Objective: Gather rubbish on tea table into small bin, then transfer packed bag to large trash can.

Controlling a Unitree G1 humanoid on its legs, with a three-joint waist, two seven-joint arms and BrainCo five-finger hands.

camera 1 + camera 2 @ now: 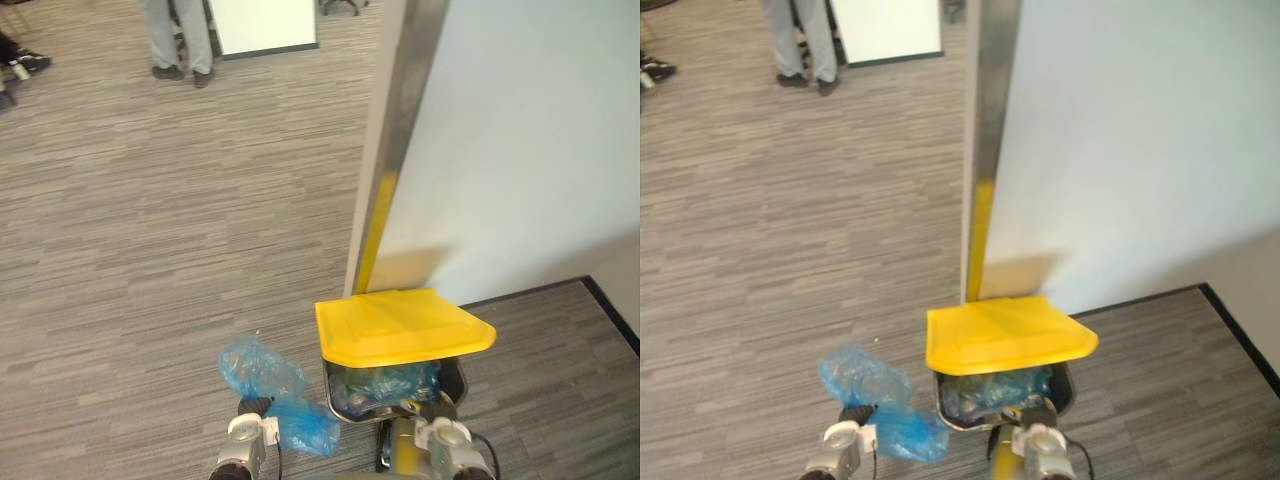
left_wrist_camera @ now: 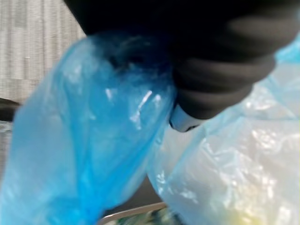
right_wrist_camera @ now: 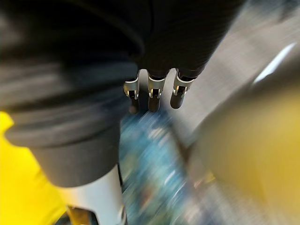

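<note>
**Blue bag [image 1: 262, 372] beside open can [image 1: 458, 380]**

Left hand [image 1: 255, 405] is closed on the crumpled bag, holding it. Right hand [image 3: 153, 96] hangs over the can, fingers loosely straight, holding nothing. The bag is at the can's 9 o'clock. A yellow lid [image 1: 400, 325] tilts above blue rubbish [image 1: 385, 383] inside. Far off at 11 o'clock stand a person's legs [image 1: 178, 40].

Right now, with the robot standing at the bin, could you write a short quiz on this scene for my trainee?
1. True or false: blue plastic shows inside the trash can, under its yellow lid.
2. The blue bag at the left hand is:
A) on top of the lid
B) beside the can, on the robot's left
C) against the white wall
3. Fill in: far across the carpet stands a ____ in grey trousers.

Key: 1 true; 2 B; 3 person.
</note>
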